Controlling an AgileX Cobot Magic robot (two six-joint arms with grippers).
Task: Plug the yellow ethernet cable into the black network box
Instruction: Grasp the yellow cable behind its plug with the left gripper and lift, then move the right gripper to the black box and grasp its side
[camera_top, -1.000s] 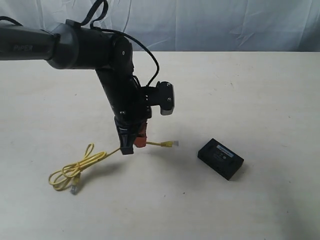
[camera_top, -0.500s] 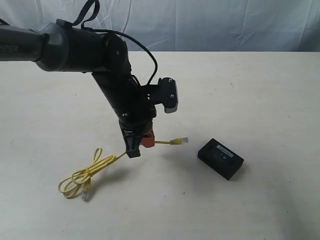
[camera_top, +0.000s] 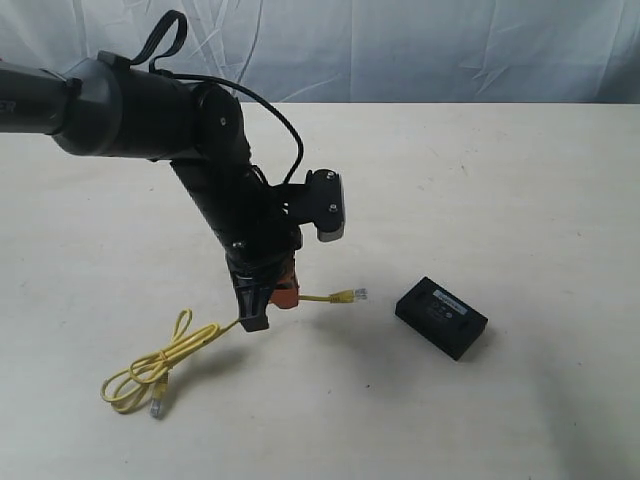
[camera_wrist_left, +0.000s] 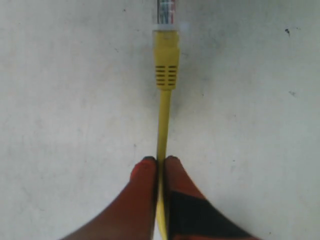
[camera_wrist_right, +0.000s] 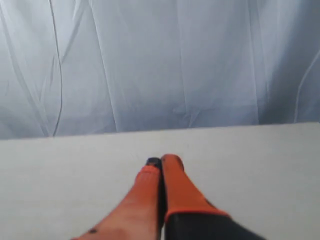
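Note:
The yellow ethernet cable (camera_top: 170, 355) lies partly looped on the table at the lower left, one clear plug at the loop's end. My left gripper (camera_top: 284, 296) is shut on the cable a short way behind its other plug (camera_top: 358, 294), which sticks out to the right, held just above the table. In the left wrist view the orange fingers (camera_wrist_left: 145, 172) pinch the yellow cable (camera_wrist_left: 163, 120) and the plug (camera_wrist_left: 165, 12) points away. The black network box (camera_top: 441, 316) lies flat to the right of the plug, a gap apart. My right gripper (camera_wrist_right: 161, 161) is shut and empty, out of the exterior view.
A pale tabletop (camera_top: 520, 180) fills the scene, with a white curtain (camera_top: 450, 45) behind its far edge. The left arm (camera_top: 150, 110) reaches in from the upper left over the table.
The left gripper with the cable went right and slightly up, then came back left and lower; the trailing loop on the table followed. The box has not moved.

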